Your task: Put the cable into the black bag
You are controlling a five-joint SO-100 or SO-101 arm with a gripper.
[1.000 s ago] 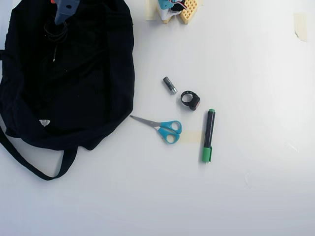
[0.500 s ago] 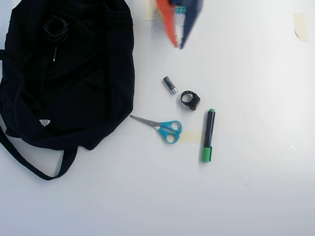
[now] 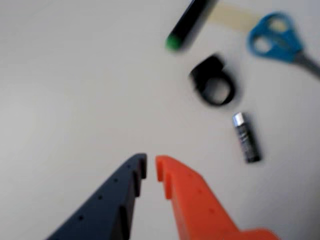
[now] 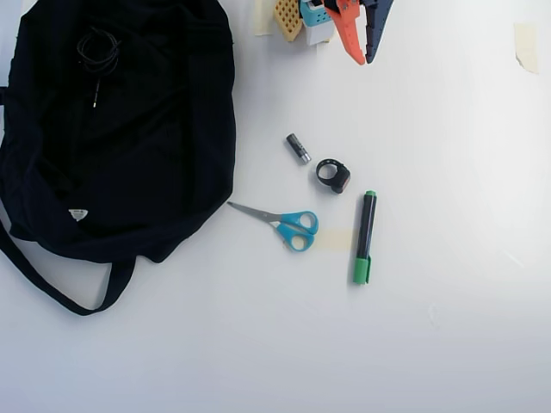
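Your cable point(image 4: 97, 53) lies coiled on the black bag point(image 4: 155, 155), near its upper left part in the overhead view, with its short plug end trailing down over the fabric. Whether it sits inside the opening or only on top of the cloth, you cannot tell from here.

Your gripper point(image 4: 363, 57) hangs at the top edge of that view, well apart from the bag, over bare white table point(image 4: 448, 172). In the wrist view the gripper point(image 3: 150, 166) shows its orange and dark fingers nearly together with only a slim gap, and nothing held between them.

Ahead of it lie the battery point(image 3: 246, 137), the black ring-shaped object point(image 3: 212, 80), the green-capped marker point(image 3: 187, 22) and the blue-handled scissors point(image 3: 280, 36).

Judged from this, the placing step looks done. Your next move calls only for checking that the cable is truly inside; if not, go back and nudge it in.
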